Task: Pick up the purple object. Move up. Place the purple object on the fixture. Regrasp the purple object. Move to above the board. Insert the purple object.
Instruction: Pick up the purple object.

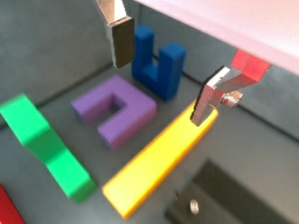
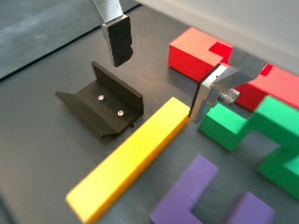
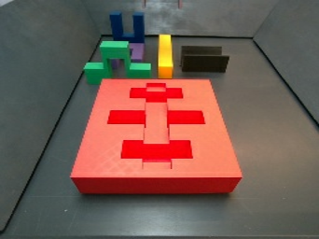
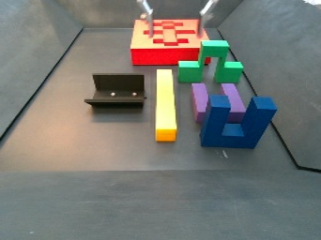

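Note:
The purple object (image 1: 114,108) lies flat on the grey floor, its prongs level, between the yellow bar and the green block; it also shows in both side views (image 3: 137,51) (image 4: 200,97). My gripper (image 1: 162,92) hangs open high above the pieces with nothing between its fingers (image 2: 118,39). In a side view only the fingertips (image 4: 146,9) show, at the top edge. The fixture (image 2: 103,103) stands beside the yellow bar (image 2: 128,162), on the side away from the purple object. The red board (image 3: 100,140) lies past the green block (image 4: 211,58).
A blue two-pronged block (image 1: 156,61) stands upright next to the purple object, also seen in a side view (image 4: 238,120). The long yellow bar (image 4: 166,103) lies between the fixture (image 4: 116,91) and the purple object. Grey walls enclose the floor.

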Tool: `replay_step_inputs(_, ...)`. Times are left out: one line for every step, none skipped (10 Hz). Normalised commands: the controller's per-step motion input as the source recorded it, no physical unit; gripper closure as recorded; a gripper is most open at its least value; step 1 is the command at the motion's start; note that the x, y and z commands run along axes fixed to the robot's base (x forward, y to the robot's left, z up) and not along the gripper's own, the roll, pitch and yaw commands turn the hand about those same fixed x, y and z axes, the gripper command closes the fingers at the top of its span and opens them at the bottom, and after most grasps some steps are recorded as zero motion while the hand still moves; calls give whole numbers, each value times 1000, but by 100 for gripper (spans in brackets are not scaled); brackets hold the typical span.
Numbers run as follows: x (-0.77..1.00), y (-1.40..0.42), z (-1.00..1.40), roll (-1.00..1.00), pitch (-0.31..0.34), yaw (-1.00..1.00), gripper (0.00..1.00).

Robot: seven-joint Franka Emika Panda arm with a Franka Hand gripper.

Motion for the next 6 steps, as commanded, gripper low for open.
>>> replay_step_inputs(0, -131, -777, -79, -211, -271, 0)
replay_step_inputs(-20, 0, -671, -140, -216, -80, 0)
replay_step_inputs(-123, 0, -500, -226, -234, 0, 0)
replay_step_inputs(-251, 0, -520, -211, -213, 0, 0)
replay_step_inputs(-274, 0, -526, -200, -206, 0, 0)
replay_step_inputs(-366, 0, -460, -193, -214, 0, 0)
